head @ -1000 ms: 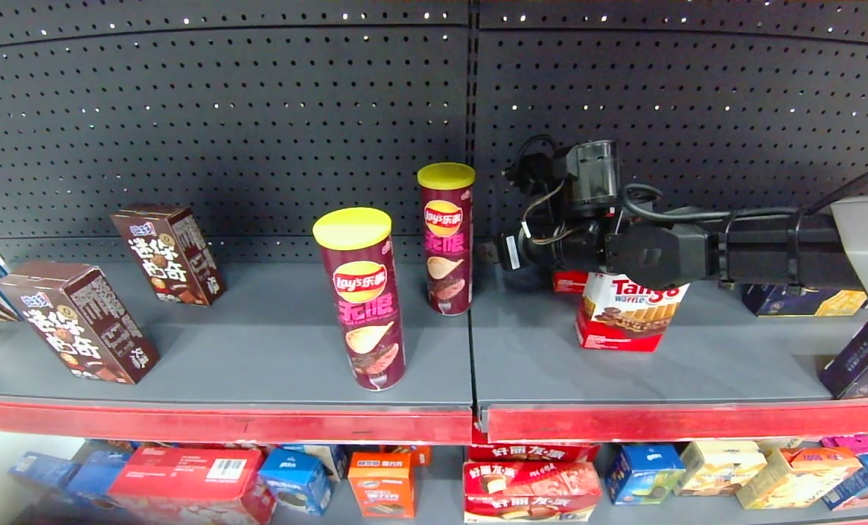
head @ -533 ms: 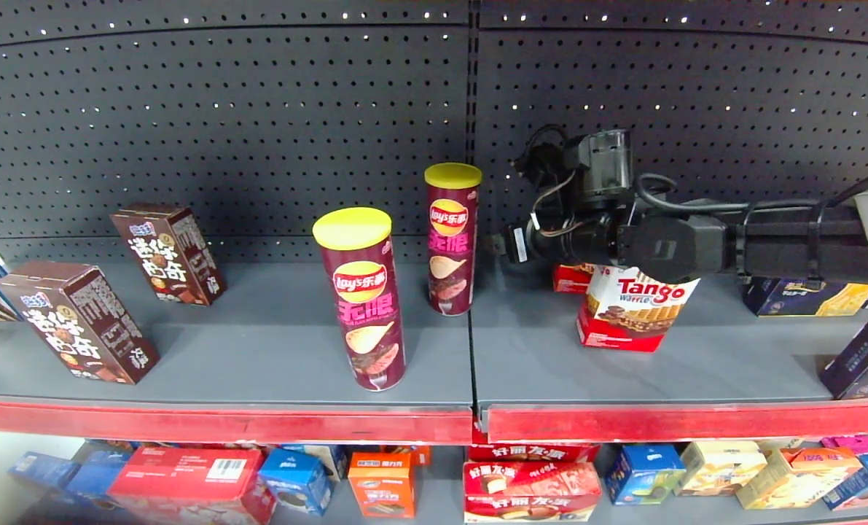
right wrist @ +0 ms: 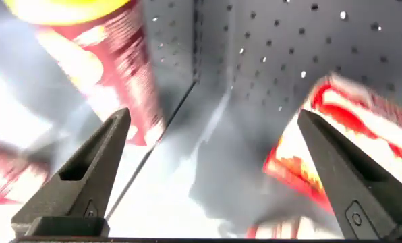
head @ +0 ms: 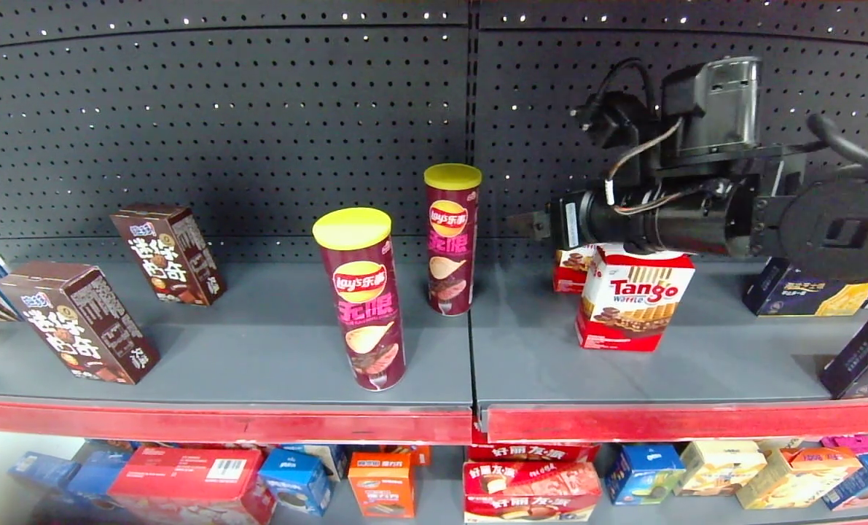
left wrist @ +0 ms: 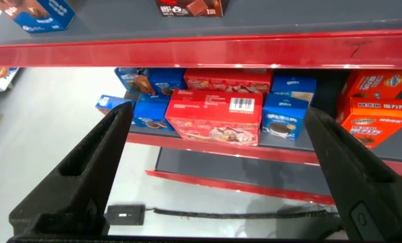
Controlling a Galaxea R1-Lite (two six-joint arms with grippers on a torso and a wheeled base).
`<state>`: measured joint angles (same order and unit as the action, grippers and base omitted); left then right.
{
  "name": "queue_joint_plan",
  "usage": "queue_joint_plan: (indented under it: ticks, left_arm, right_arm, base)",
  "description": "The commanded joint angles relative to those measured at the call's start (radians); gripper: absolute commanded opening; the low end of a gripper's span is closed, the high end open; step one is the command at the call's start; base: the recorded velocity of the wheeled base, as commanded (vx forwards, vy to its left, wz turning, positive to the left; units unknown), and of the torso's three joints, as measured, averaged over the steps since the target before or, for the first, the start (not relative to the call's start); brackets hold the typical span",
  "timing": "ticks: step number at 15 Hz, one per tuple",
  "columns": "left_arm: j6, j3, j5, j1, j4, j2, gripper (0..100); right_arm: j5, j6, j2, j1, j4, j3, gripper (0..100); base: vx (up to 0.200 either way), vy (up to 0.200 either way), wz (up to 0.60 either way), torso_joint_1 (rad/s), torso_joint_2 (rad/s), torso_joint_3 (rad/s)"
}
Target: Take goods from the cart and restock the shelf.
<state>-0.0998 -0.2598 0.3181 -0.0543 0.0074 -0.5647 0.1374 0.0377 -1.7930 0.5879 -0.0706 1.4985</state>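
Observation:
Two maroon chips cans with yellow lids stand upright on the grey shelf (head: 259, 343): one near the front (head: 361, 299), one farther back (head: 450, 240). My right gripper (head: 530, 223) hovers above the shelf, right of the rear can and just over a red-and-white wafer box (head: 634, 299). In the right wrist view the right gripper (right wrist: 212, 121) is open with nothing between its fingers, the chips can (right wrist: 106, 67) to one side and the wafer box (right wrist: 349, 148) to the other. My left gripper (left wrist: 218, 111) is open and in front of the shelf's red edge (left wrist: 201, 50).
Brown snack boxes (head: 80, 321) (head: 170, 254) stand at the shelf's left. Dark blue boxes (head: 805, 295) (head: 863, 357) sit at the right, and a second red box (head: 571, 270) behind the wafer box. The lower shelf holds several boxes, among them a red one with a barcode (left wrist: 214, 118).
My right arm has pulled back to the right and risen, away from the rear chips can. That can shifted slightly right at first and now stands still.

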Motion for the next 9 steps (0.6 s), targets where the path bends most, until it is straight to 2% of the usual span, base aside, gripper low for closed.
queue_joint_plan:
  ticks: [1,3,5,6,7,9]
  left_arm:
    - [0.000,-0.009,-0.013,-0.001,-0.001,-0.032,100]
    - [0.011,-0.007,-0.100,0.001,-0.030,-0.115,100]
    - [0.015,-0.006,-0.119,-0.003,-0.130,-0.233,100]
    - [0.015,-0.004,-0.134,-0.030,-0.156,-0.284,100]
    - [0.017,-0.007,-0.146,-0.058,-0.155,-0.308,100]
    - [0.032,-0.036,-0.157,-0.101,-0.161,-0.406,100]
  right_arm:
    - [0.005,-0.056,0.165,0.044,0.012,-0.112,100]
    - [0.031,-0.133,0.348,0.105,0.149,-0.231,100]
    - [0.076,-0.206,0.480,0.132,0.269,-0.287,100]
    - [0.111,-0.222,0.554,0.139,0.353,-0.304,100]
    - [0.117,-0.222,0.595,0.133,0.402,-0.305,100]
    - [0.122,-0.222,0.715,0.066,0.552,-0.291,100]
  base:
    - [0.000,0.000,0.00,0.000,0.00,0.000]
    - [0.000,0.000,0.00,0.000,0.00,0.000]
    - [0.000,0.000,0.00,0.000,0.00,0.000]
    - [0.000,0.000,0.00,0.000,0.00,0.000]
    - [0.000,0.000,0.00,0.000,0.00,0.000]
    - [0.000,0.000,0.00,0.000,0.00,0.000]
